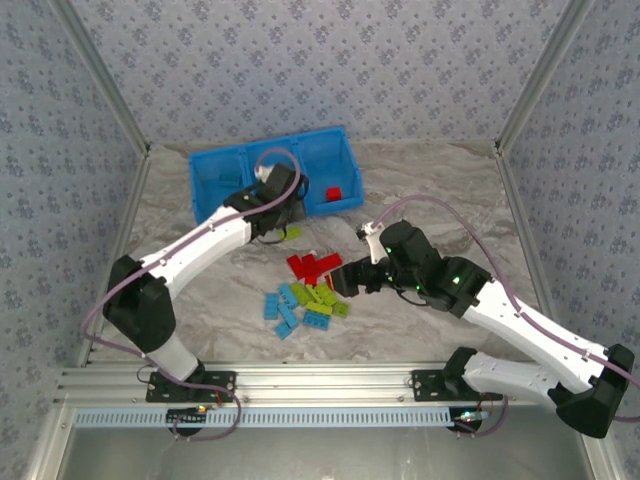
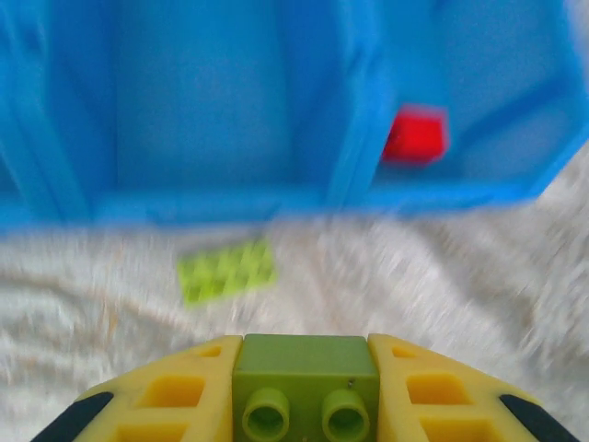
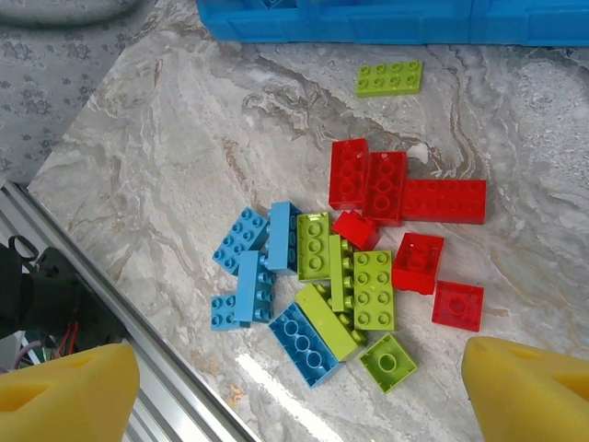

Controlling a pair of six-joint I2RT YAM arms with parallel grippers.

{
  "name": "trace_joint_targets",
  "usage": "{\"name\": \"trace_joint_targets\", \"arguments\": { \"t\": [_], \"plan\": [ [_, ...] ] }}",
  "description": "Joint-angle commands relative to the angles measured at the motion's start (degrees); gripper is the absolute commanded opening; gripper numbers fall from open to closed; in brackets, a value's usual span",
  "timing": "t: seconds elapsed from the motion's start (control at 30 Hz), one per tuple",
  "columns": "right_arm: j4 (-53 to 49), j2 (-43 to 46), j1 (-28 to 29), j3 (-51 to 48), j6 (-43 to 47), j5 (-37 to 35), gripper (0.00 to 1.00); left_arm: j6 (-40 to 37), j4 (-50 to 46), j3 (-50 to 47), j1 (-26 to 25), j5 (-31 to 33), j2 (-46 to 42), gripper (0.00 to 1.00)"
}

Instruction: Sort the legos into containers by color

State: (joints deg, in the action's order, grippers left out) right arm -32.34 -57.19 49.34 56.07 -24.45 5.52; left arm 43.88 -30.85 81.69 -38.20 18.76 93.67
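While the left gripper (image 2: 304, 373) clamps a lime green brick (image 2: 305, 391) between its yellow fingers (image 2: 175, 405), studs toward the camera, it hangs over the marble-patterned table (image 2: 460, 276) just in front of the blue tray (image 2: 221, 198). The left wrist view is blurred. From the top, the left gripper (image 1: 287, 207) sits at the tray's (image 1: 215, 170) front wall, about mid-length.

Tray: bright blue plastic, rectangular, three compartments side by side with thin dividers. One red brick (image 2: 416, 135) lies in the right compartment, also seen from above (image 1: 333, 193).

A flat lime plate (image 3: 390, 78) with two rows of four studs lies alone on the table, near the tray's front wall but apart from it.

The right gripper (image 3: 294, 396) has its fingers (image 3: 64, 396) spread wide with nothing between them, and it hovers over the near side of the loose pile (image 3: 340, 267). From the top, the right gripper (image 1: 350, 278) is at the pile's right edge.

The pile sits mid-table, well apart from the tray, with bricks touching and partly overlapping. Red ones (image 3: 385, 187) cluster on the tray side and right, and one red (image 3: 417, 262) lies hollow side up. Light blue ones (image 3: 253, 276) are on the left. Lime ones (image 3: 373, 290) are in the middle. All are small studded rectangles or squares, glossy.
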Motion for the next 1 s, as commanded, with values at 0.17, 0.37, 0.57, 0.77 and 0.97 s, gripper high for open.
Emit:
{"name": "trace_joint_targets", "arguments": {
  "t": [0.17,0.37,0.57,0.77,0.97],
  "plan": [
    [-0.4,3.1,0.5,0.5,-1.3,-3.2,0.92,-6.3,0.0,18.2,9.1,1.4,18.5,0.28],
    [-0.8,3.0,0.5,0.8,-1.5,-3.3,0.92,-8.2,-5.5,32.8,9.4,0.6,30.4,0.34],
    [-1.3,3.3,0.6,0.6,-1.7,-3.7,0.92,-6.9,-7.4,34.3,9.4,0.0,30.8,0.48],
    [-0.5,3.1,0.3,-0.4,-1.7,-6.0,0.93,-7.5,-5.7,26.1,8.9,-3.6,20.5,0.49],
    [1.1,-1.6,-0.4,-0.6,-1.7,-7.7,0.93,-13.3,-0.3,8.0,3.7,-6.7,-1.7,0.50]
  ]
}}
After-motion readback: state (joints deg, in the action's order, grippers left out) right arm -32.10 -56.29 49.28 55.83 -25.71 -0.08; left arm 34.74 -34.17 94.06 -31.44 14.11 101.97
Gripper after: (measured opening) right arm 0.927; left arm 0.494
